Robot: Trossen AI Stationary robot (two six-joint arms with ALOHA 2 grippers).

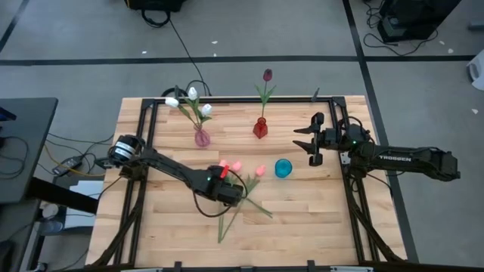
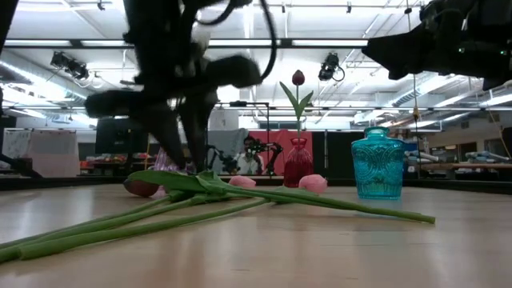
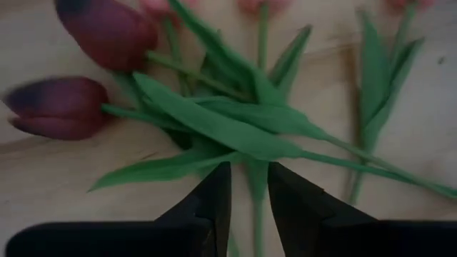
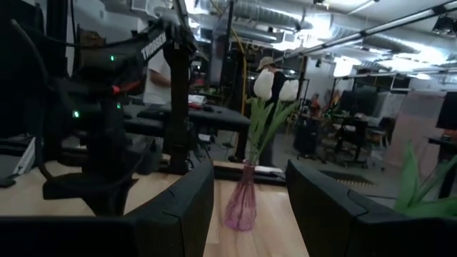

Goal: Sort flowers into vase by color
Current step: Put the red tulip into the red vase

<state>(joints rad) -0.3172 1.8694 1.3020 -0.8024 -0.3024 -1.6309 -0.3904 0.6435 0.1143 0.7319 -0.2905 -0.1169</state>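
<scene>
Several tulips lie in a loose pile on the table (image 1: 318, 227) with their stems crossing: pink heads (image 1: 236, 165) and two dark red heads (image 3: 61, 107). My left gripper (image 1: 231, 193) points down over the pile. It is open, and its fingers stand narrowly on either side of one green stem (image 3: 255, 187). White tulips (image 1: 193, 94) stand in a pinkish glass vase (image 1: 201, 137). One dark red tulip (image 1: 267, 75) stands in the red vase (image 1: 260, 128). The teal vase (image 1: 283, 168) holds nothing. My right gripper (image 1: 310, 140) hovers open near the right edge, beyond the teal vase. My left gripper comes at the pile from above, fingers across a green stem (image 3: 255, 187) just below its leaves. The stem runs close along one finger (image 3: 285, 200), with a gap to the other. Whether a finger touches it, I cannot tell. The stem lies on the table.
The three vases stand in a row across the middle and far part of the table. Long stems and leaves (image 2: 240, 204) spread toward the near edge. A black frame (image 1: 227, 98) runs round the table's rim. Bare wood lies at the near right.
</scene>
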